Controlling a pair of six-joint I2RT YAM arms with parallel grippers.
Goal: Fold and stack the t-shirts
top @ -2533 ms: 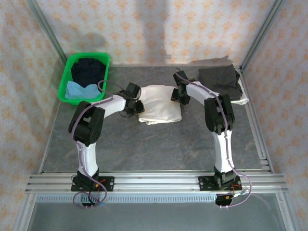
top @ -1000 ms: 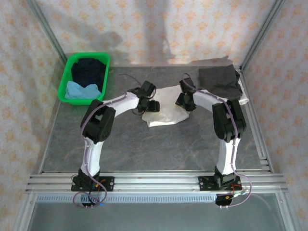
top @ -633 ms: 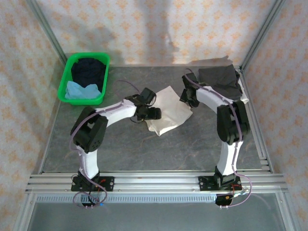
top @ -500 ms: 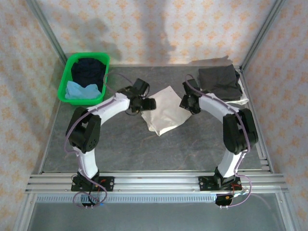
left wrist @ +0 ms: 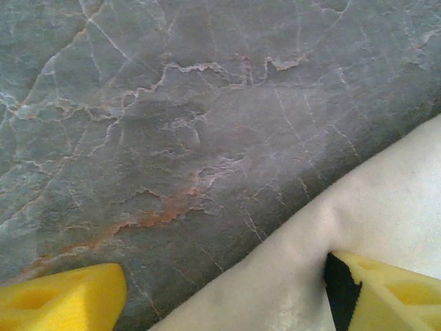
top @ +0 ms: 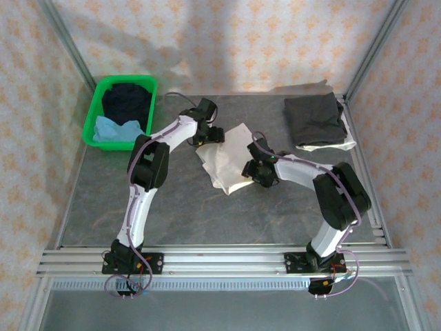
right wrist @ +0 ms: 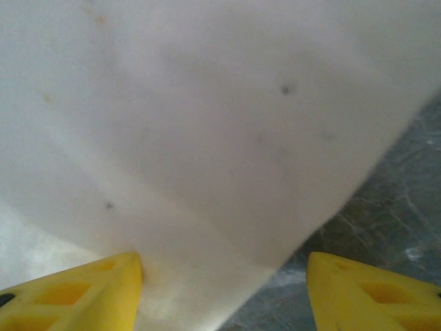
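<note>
Your right fingers (top: 255,169) hang released over the 5 o'clock edge of the folded off-white t-shirt (top: 231,153) lying mid-tabletop (top: 179,207). Your left fingers (top: 209,135) are spread at its 10 o'clock edge. Farther back, the dark grey t-shirt (top: 315,118) lies folded at 2 o'clock. At 10 o'clock, the green basket (top: 116,145) holds the light blue t-shirt (top: 110,129) and the navy t-shirt (top: 127,100).

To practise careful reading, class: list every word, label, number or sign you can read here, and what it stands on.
None can be read.
Off-white t-shirt: small dark specks, too blurred to read.
Wallpaper: repeated ornaments, no letters.
Green basket: no label visible.
</note>
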